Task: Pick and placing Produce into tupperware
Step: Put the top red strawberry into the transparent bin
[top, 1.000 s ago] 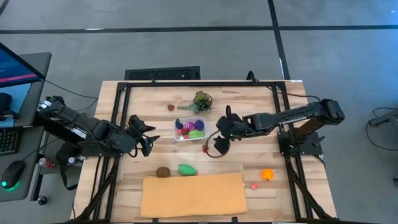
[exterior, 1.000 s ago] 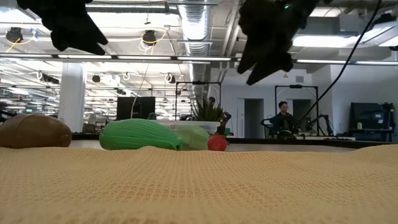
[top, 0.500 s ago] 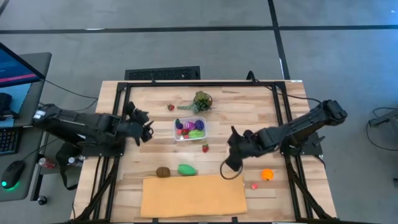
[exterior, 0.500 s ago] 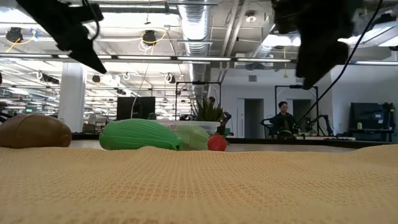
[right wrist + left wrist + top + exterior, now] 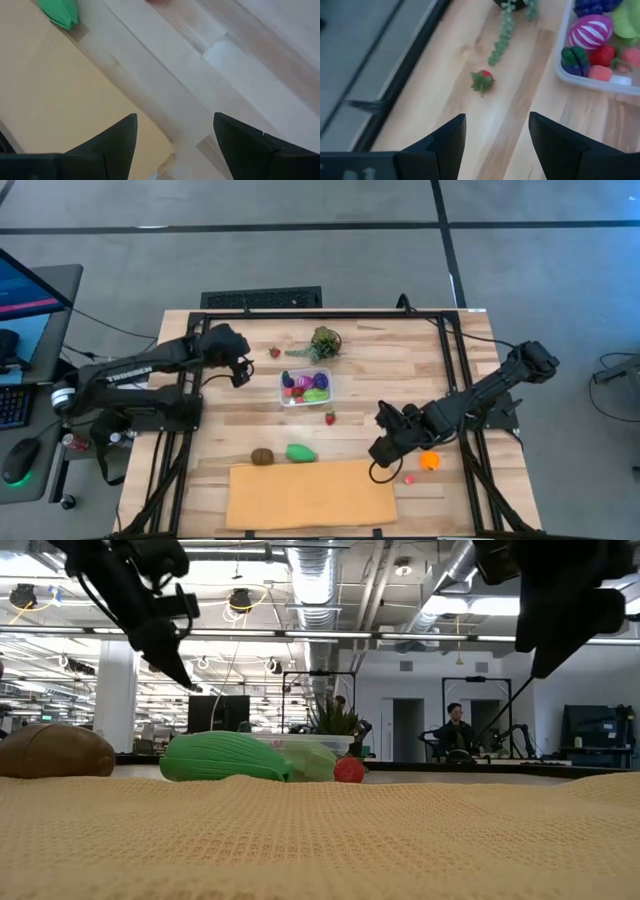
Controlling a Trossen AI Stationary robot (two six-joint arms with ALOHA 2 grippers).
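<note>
The clear tupperware stands mid-table with several colourful produce pieces inside; the left wrist view shows its corner. Loose produce lies on the wood: a strawberry at the far left, another strawberry, a brown piece, a green piece, an orange piece and a small pink piece. My left gripper hovers open just left of the far strawberry. My right gripper hovers open over the tan sheet's far right corner, left of the orange piece.
A bushy green leafy bunch lies beyond the tupperware, its sprig trailing toward the far strawberry. A big tan sheet covers the near middle of the table. A black frame rail runs round the table edge. A person sits far behind in the room.
My left gripper has swung from the table's left side toward the far edge, turning as it went, and now faces the far strawberry. My right gripper has left the tupperware's right side and gone toward the near right, to beside the orange piece. No produce has moved.
</note>
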